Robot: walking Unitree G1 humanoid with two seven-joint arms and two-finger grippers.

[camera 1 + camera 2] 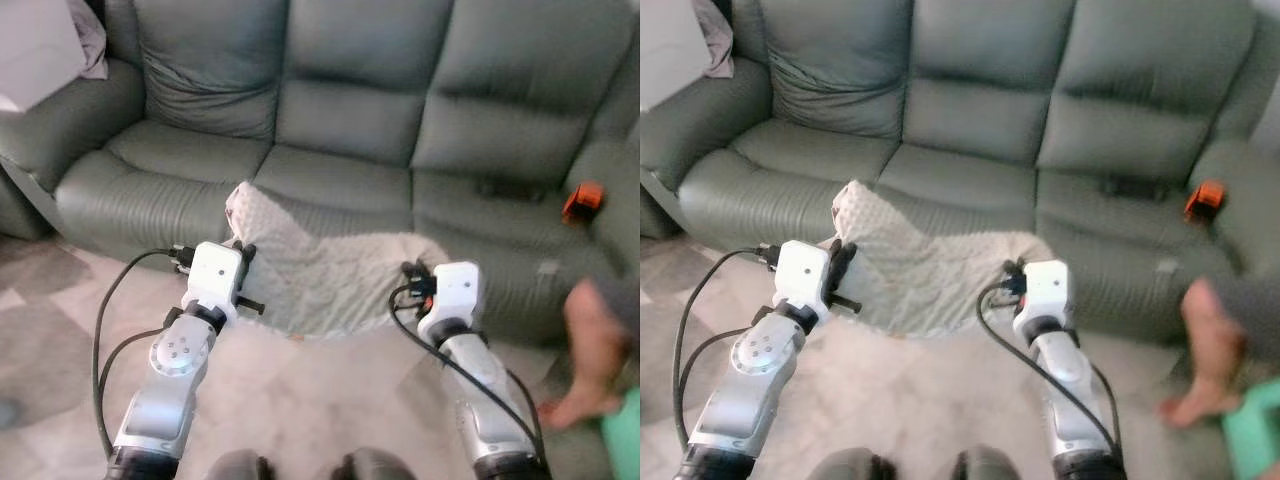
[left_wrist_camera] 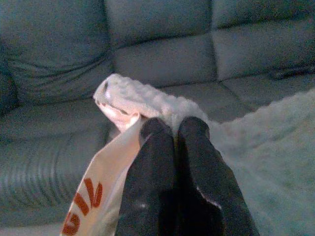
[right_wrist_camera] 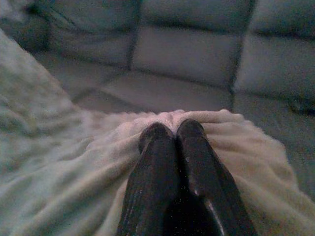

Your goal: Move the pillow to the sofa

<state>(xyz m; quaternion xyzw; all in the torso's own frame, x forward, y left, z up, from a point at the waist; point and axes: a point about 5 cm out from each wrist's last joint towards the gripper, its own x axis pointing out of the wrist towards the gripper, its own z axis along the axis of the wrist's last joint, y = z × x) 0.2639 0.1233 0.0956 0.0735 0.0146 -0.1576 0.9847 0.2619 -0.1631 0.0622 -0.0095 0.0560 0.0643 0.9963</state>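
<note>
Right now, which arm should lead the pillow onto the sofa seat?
Left, probably. The left gripper is shut on the pillow corner already raised near the sofa seat edge. The right gripper, also shut on it, sits lower.

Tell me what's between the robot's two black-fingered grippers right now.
The cream, bumpy-textured pillow spans the gap in the left eye view, pinched at one end by the left gripper and at the other by the right gripper, before the grey-green leather sofa.

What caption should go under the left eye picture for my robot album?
Both grippers, left and right, pinch a fluffy white pillow in front of the grey-green leather sofa.
</note>
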